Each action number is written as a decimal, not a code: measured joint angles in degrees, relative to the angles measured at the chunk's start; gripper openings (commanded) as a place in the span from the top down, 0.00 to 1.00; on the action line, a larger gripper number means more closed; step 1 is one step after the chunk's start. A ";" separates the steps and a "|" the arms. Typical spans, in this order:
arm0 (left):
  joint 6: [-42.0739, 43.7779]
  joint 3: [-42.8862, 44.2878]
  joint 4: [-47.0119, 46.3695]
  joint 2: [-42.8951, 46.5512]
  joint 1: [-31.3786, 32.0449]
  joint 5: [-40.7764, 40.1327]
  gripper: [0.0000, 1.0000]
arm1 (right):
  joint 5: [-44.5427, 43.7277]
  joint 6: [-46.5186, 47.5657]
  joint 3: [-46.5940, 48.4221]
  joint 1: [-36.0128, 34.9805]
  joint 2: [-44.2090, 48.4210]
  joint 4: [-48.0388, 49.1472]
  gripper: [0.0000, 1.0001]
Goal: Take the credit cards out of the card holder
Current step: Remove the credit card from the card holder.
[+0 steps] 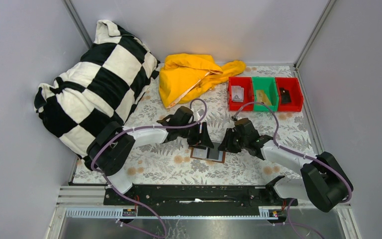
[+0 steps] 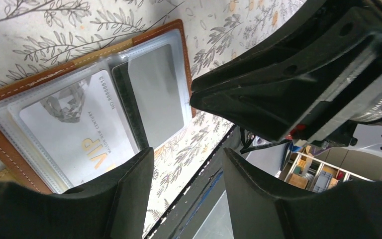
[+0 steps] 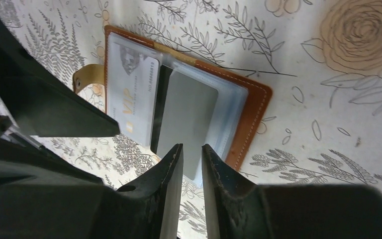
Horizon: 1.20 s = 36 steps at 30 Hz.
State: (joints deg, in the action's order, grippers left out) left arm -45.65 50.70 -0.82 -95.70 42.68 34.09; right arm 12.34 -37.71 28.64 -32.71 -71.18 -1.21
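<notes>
The brown card holder (image 1: 208,153) lies open and flat on the flowered cloth between both arms. Its clear sleeves hold two credit cards: a white one marked VIP (image 2: 74,124) (image 3: 132,94) and a plain grey one (image 2: 156,94) (image 3: 191,119). My left gripper (image 2: 188,152) (image 1: 202,142) is open, its left finger over the white card's near end, nothing between the fingers. My right gripper (image 3: 192,146) (image 1: 226,146) hovers at the grey card's near edge. Its jaws stand a narrow gap apart with nothing clamped.
Three bins stand at the back right: red (image 1: 240,93), green (image 1: 264,93), red (image 1: 288,93), each with small items. A yellow cloth (image 1: 194,74) and a black-and-white checked pillow (image 1: 94,84) lie at the back left. The black rail (image 1: 199,194) runs along the table's near edge.
</notes>
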 measured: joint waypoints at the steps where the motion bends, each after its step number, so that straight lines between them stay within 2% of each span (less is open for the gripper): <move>1: -0.33 -0.20 -0.31 -0.50 0.00 0.22 0.43 | 0.42 -0.20 -0.02 0.02 -0.57 0.87 0.73; 16: -2.21 -0.68 -3.63 -4.55 0.00 2.19 0.43 | 1.46 -0.98 -2.10 0.02 -5.09 8.59 0.75; 36: 1.64 -0.42 -0.07 -5.77 0.00 -0.48 0.43 | 2.36 -2.73 -6.01 0.02 -6.86 19.65 0.77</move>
State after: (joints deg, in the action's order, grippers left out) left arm -44.01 50.28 -0.89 -101.47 42.68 33.61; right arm 14.70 -40.45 22.63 -32.69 -78.04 18.44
